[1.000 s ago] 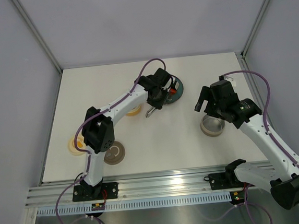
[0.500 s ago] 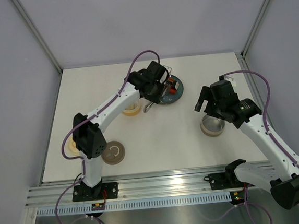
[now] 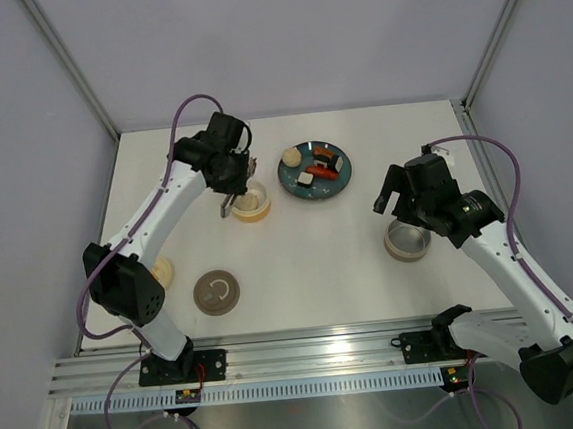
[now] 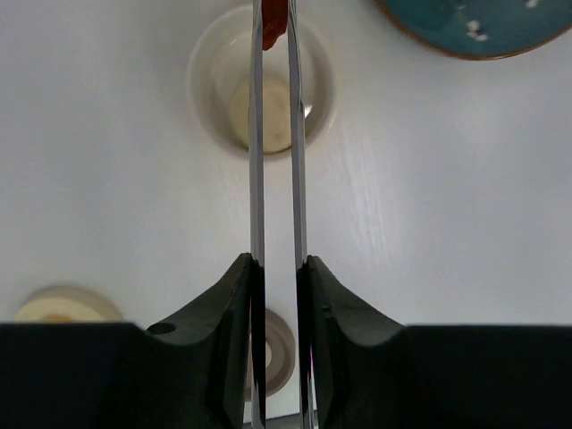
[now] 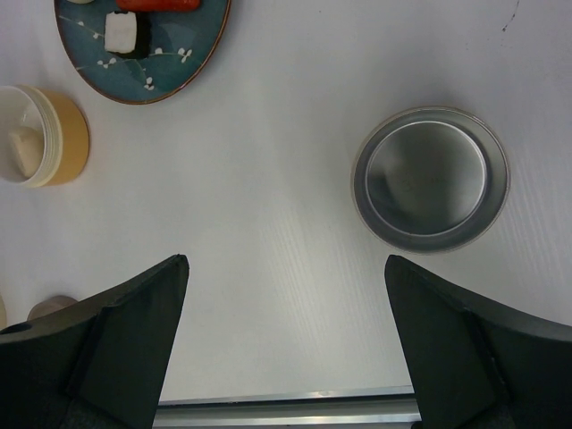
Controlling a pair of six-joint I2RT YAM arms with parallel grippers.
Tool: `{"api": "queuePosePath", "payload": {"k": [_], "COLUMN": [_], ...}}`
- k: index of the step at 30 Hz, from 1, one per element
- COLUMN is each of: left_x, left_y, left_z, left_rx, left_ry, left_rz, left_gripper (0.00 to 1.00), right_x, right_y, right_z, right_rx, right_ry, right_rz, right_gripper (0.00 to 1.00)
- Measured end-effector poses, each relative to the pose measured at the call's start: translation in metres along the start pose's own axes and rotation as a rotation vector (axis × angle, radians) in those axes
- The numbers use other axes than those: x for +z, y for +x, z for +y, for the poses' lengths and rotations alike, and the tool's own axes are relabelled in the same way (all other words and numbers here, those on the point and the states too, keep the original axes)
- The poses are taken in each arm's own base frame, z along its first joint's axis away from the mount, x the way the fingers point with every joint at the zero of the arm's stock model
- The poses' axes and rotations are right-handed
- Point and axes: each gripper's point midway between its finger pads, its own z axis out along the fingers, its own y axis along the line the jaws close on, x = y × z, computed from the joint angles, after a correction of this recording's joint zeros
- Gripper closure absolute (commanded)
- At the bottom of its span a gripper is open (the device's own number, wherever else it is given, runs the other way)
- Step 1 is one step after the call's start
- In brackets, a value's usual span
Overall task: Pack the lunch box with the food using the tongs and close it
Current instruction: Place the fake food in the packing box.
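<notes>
My left gripper (image 3: 231, 177) (image 4: 277, 264) is shut on the slim silver tongs (image 4: 256, 179), squeezing their two arms nearly parallel. A red-orange sausage piece (image 4: 273, 22) is pinched at the tong tips. It hangs over the round cream lunch box container (image 3: 250, 204) (image 4: 207, 85), which holds a cream bun (image 4: 264, 112). The teal plate (image 3: 294, 182) (image 5: 170, 76) to its right carries a bun (image 3: 291, 157), a sausage (image 3: 323, 168) and sushi bits (image 5: 121, 31). My right gripper (image 3: 397, 187) (image 5: 284, 261) is open and holds nothing, above the table beside a metal bowl (image 3: 407, 240) (image 5: 431, 179).
A round brownish lid (image 3: 217, 292) lies near the front left. A cream round piece (image 3: 161, 274) (image 4: 58, 308) sits by the left arm's elbow. Frame posts and walls close in the back and both sides.
The left arm has swung left from the teal plate to above the cream container, carrying the tongs with the sausage piece. The plate's food is now uncovered. The right arm has not moved.
</notes>
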Motion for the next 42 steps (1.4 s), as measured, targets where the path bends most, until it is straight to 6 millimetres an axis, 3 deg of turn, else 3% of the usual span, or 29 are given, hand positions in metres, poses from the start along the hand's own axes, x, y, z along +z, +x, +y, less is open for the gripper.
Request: {"api": "queuePosePath", "payload": {"k": [3,10,21,26,35,42], "left_x": [0.0,0.006,0.008,0.008,0.008,0.008], "left_y": [0.02,0.044,0.044,0.044,0.044,0.044], "left_z": [0.022,0.025,0.031,0.033,0.034,0.034], "left_rx": [-0.048,-0.043,-0.042,-0.043,-0.043,-0.043], "left_ry": [-0.039,-0.05,-0.081,-0.09,-0.091,-0.09], "left_rz": [0.047,0.11,0.105,0.103,0.104,0.103], "left_gripper": [1.0,1.0,0.91,0.75,0.55,0.53], "right_x": [0.0,0.002,0.002,0.002,0.003,0.005], "right_y": [0.0,-0.002,-0.001,-0.001,-0.001,0.0], "right_z": [0.001,0.003,0.003,0.003,0.003,0.003], "right_rx": [0.001,0.003,0.002,0.002,0.001,-0.002], "right_ry": [-0.003,-0.01,-0.009,-0.009,-0.008,-0.001], "right_rz": [0.001,-0.004,-0.002,-0.003,-0.001,0.007], "right_gripper": [0.01,0.01,0.0,0.01,0.0,0.01]}}
